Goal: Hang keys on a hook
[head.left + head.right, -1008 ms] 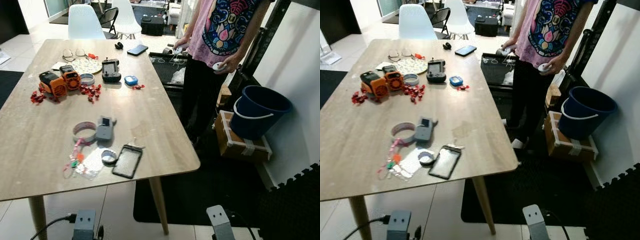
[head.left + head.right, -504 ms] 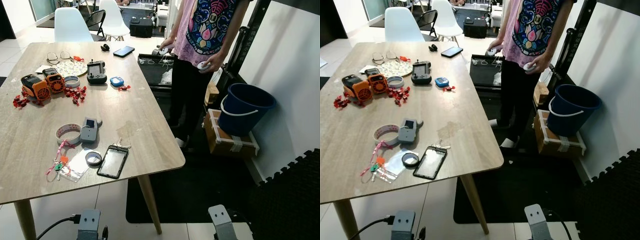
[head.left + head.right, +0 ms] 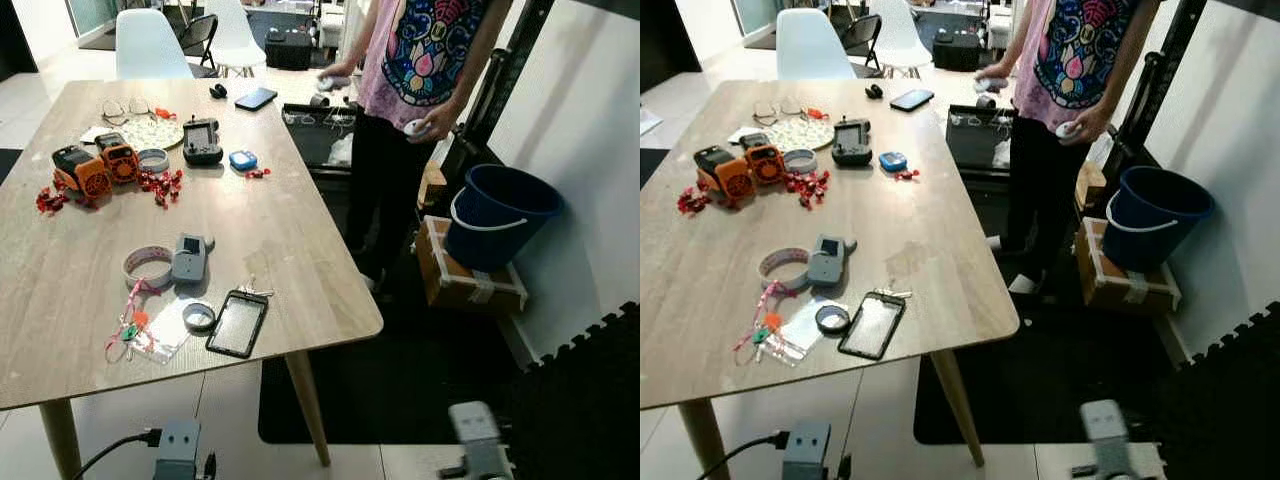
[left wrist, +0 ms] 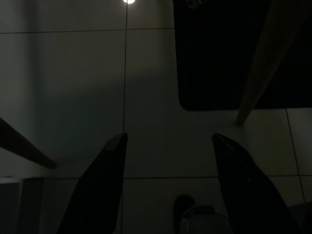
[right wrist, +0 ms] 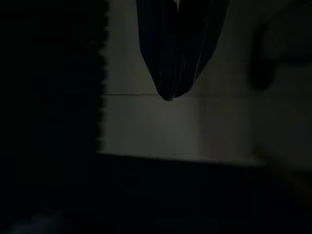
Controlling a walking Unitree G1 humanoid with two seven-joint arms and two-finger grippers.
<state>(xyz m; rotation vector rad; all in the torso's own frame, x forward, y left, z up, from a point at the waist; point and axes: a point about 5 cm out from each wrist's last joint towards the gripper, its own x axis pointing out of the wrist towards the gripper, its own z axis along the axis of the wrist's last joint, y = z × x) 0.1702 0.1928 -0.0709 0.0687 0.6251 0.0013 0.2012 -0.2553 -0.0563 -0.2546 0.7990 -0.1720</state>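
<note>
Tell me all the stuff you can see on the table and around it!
Table: one, light wood.
Keys: one bunch, silver, near front edge, beside the phone.
Phone: one, black, front edge.
Second phone: one, dark, far end.
Tape rolls: three.
Grey device: one, by the tape.
Orange gadgets: two.
Red sweets: scattered.
Chairs: two, white.
Bucket: one, blue, on a cardboard box.
Person: one, pink shirt.
Left gripper: open, over the floor.
Right gripper: shut.

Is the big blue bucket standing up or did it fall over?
Standing up. The blue bucket sits upright on a cardboard box with its open mouth facing up and its white handle hanging down the front. Whether anything is inside, cannot tell.
</note>
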